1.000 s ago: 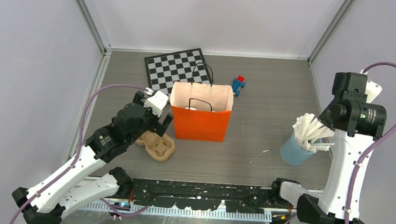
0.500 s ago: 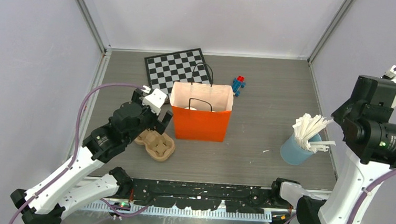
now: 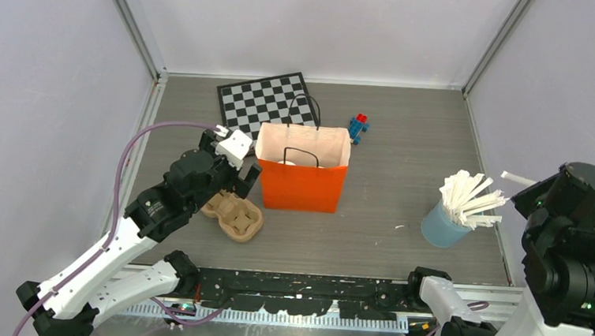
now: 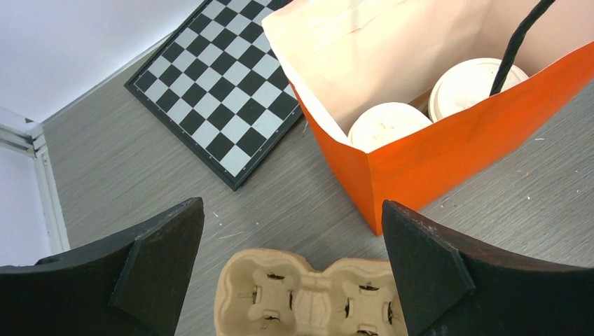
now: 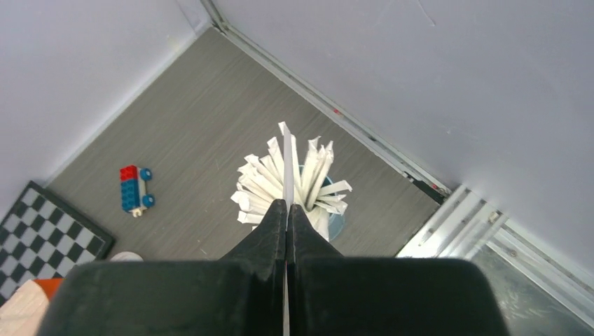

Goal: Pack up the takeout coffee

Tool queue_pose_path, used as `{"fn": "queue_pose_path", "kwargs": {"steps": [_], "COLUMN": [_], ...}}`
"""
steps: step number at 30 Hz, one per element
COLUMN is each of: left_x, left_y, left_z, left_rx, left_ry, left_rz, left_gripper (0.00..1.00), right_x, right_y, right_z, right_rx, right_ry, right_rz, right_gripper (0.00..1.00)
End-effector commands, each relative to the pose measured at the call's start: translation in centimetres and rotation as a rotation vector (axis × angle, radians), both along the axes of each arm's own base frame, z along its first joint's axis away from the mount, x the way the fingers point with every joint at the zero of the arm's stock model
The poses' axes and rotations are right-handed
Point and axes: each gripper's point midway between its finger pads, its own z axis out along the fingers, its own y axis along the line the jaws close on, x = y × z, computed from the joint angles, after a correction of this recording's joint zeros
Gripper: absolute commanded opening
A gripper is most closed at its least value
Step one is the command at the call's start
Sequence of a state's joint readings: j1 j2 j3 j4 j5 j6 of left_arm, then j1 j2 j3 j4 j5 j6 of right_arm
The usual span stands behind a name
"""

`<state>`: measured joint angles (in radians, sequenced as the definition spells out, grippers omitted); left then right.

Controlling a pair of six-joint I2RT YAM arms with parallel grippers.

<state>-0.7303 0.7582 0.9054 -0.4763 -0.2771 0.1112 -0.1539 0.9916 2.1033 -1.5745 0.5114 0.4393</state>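
Observation:
Two takeout coffee cups with white lids (image 4: 387,126) (image 4: 471,84) stand inside the orange paper bag (image 3: 301,186). To the bag's left, my left gripper (image 4: 291,217) hangs open over the tan pulp cup tray (image 4: 315,297), and nothing is between its fingers. High at the right, my right gripper (image 5: 287,204) is shut on a single white wrapped straw (image 5: 286,161). That straw sticks out above the pale blue tumbler (image 3: 444,226), which is full of straws (image 3: 470,200).
A checkerboard (image 3: 266,102) lies at the back, behind the bag. A small red and blue toy brick (image 3: 358,127) sits to the bag's back right. Grey walls close in the table on three sides.
My right arm has risen and swung toward the right, carrying one straw up and away from the tumbler. The left arm has barely shifted.

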Motion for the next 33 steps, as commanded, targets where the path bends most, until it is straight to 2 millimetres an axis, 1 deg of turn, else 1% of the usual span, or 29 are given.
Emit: {"fn": "queue_pose_path", "kwargs": {"steps": [1,4,6,8,9,11,14,16,17,19,22,25,28,31,33], "left_x": [0.7,0.8,0.8,0.7,0.6,0.5,0.4,0.4,0.5,0.8,1.1,1.3,1.5,2.1,2.6], "left_y": [0.1,-0.2,-0.4,-0.6,-0.7,-0.7,-0.5,-0.4,-0.6,-0.9,-1.4,-1.9,-2.5,-2.9,-3.1], "left_z": [3.6,4.1,4.2,4.7,5.1,6.5,8.5,9.4,9.6,9.8,9.8,9.3,8.8,8.7,8.9], "left_rx": [-0.061,-0.101,-0.133,-0.181,-0.205,-0.245,-0.277,-0.286,-0.287,-0.288,-0.298,-0.322,-0.338,-0.341,-0.346], "left_ry": [-0.088,-0.068,-0.040,-0.021,-0.016,-0.024,-0.038,-0.041,-0.042,-0.040,-0.014,0.017,0.043,0.052,0.053], "left_rz": [0.020,0.038,0.049,0.063,0.067,0.071,0.088,0.092,0.087,0.083,0.090,0.098,0.100,0.106,0.120], "left_gripper": [1.00,1.00,1.00,1.00,1.00,1.00,1.00,1.00,1.00,1.00,1.00,1.00,1.00,1.00,1.00], "right_x": [1.8,5.0,7.1,9.0,9.9,11.2,12.6,13.7,14.4,14.9,15.2,15.3,14.8,14.1,13.5], "right_y": [1.0,3.5,5.3,7.1,8.1,9.4,11.3,12.8,13.5,14.5,15.2,16.4,18.0,19.9,21.6], "right_z": [2.1,3.0,2.9,2.6,2.8,2.7,3.1,2.5,1.6,1.0,2.3,3.2,3.0,2.1,1.6], "right_rx": [-0.006,0.053,0.111,0.180,0.210,0.262,0.328,0.403,0.447,0.490,0.480,0.522,0.566,0.584,0.585], "right_ry": [-0.143,-0.220,-0.240,-0.248,-0.268,-0.281,-0.313,-0.300,-0.271,-0.261,-0.334,-0.352,-0.336,-0.300,-0.276], "right_rz": [0.079,0.234,0.335,0.428,0.484,0.551,0.647,0.720,0.752,0.804,0.849,0.907,0.970,1.044,1.118], "right_gripper": [0.00,0.00,0.00,0.00,0.00,0.00,0.00,0.00,0.00,0.00,0.00,0.00,0.00,0.00,0.00]}}
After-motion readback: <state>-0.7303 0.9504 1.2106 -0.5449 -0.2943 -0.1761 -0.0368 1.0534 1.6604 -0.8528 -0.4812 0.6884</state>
